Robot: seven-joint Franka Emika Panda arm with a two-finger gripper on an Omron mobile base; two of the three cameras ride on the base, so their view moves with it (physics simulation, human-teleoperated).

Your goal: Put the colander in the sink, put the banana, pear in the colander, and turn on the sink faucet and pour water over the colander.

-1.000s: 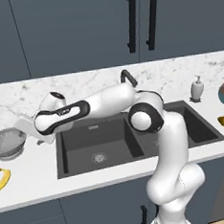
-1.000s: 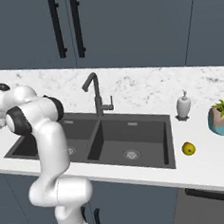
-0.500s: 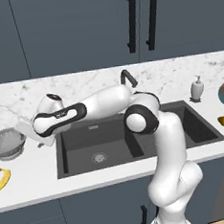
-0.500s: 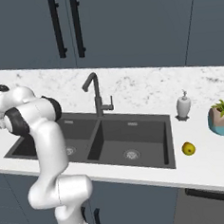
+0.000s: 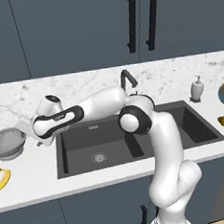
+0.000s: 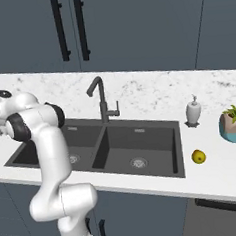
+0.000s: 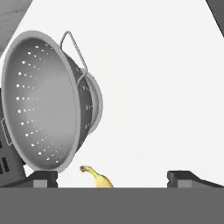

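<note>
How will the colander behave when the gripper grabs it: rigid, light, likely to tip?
The colander looks like thin perforated metal, so probably rigid and light for its size. It stands on a narrow foot ring under a wide bowl, so a sideways nudge may tip or slide it on the smooth counter. The thin wire handle and rim likely suit the open gripper best.

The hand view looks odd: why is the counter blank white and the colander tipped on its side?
Hand view: the counter renders washed-out white, no marble veining; the colander looks tipped because the camera is rolled. Left base view: it sits upright, veining visible only on the backsplash, soft shading, no blur.
</note>
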